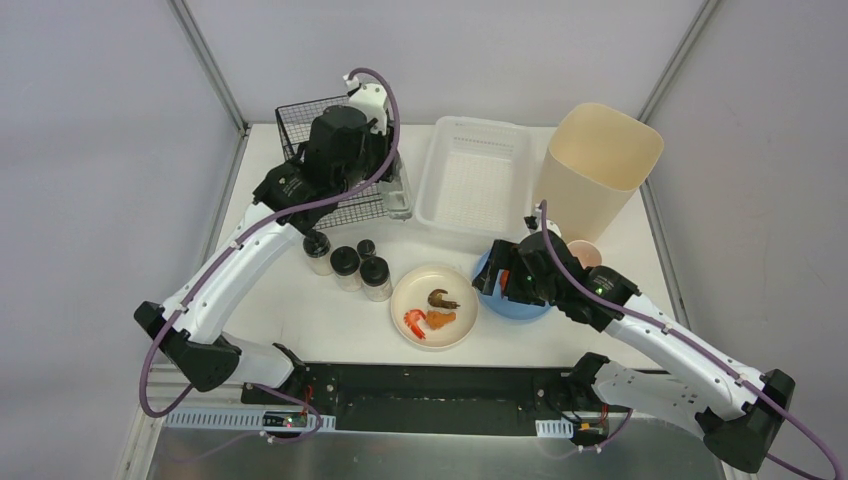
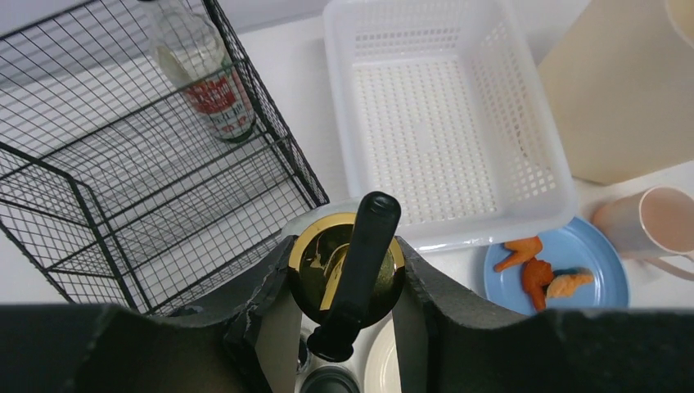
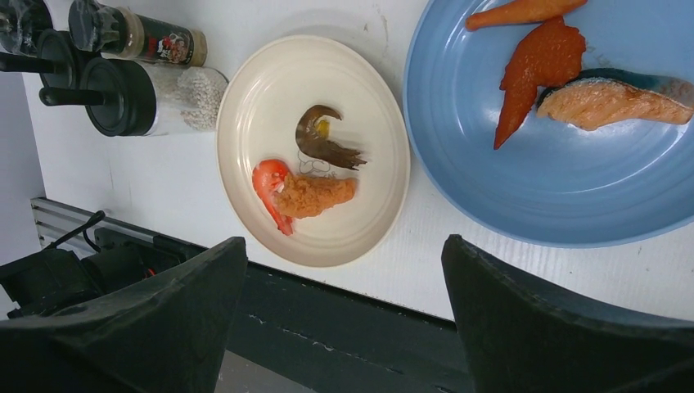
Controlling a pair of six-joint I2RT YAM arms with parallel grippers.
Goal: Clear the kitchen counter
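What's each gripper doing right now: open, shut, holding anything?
Left gripper: closed on the gold-capped dispenser bottle.
Right gripper: open, holding nothing.

Along the bench's back, left to right: rack, tray, bin. One bottle stands in the rack; a second bottle, in the left gripper, is just right of the rack. A cup sits before the bin. In front, left to right: jars, left plate, right plate.
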